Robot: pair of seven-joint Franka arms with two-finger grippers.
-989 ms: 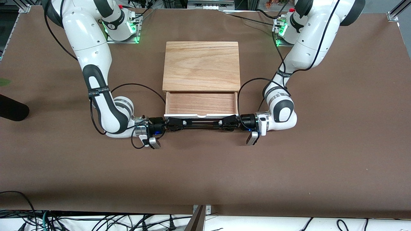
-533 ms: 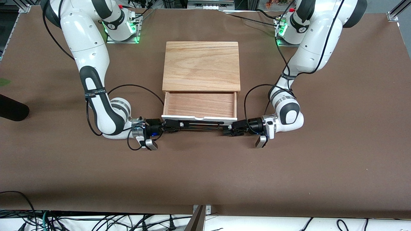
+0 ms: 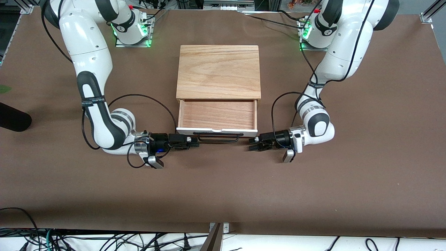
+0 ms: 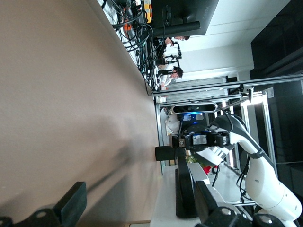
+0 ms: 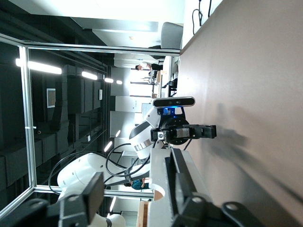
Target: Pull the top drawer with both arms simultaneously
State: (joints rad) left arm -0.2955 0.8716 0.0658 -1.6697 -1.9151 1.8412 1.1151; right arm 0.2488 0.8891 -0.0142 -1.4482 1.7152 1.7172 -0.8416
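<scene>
The top drawer (image 3: 217, 114) stands pulled out of the cabinet, its wood floor showing. Its white front panel (image 3: 216, 131) and black bar handle (image 3: 218, 138) face the front camera. My right gripper (image 3: 195, 142) is open and lies level with the handle, just off the end toward the right arm's side. In the right wrist view (image 5: 142, 203) the white panel (image 5: 158, 189) and handle (image 5: 177, 182) run between its spread fingers. My left gripper (image 3: 252, 144) is open, a short gap off the handle's other end; it also shows in the left wrist view (image 4: 139, 208), with the handle (image 4: 183, 189) beside one finger.
The cabinet's wooden lid (image 3: 218, 71) lies between the two green-lit bases. A black cylinder (image 3: 14, 120) juts over the table edge at the right arm's end. The brown table (image 3: 223, 188) stretches toward the front camera. Each wrist view shows the other gripper farther off.
The drawer came out a little farther toward the front camera. Both grippers let go of the handle, opened and slid outward along it, each toward its own arm's end.
</scene>
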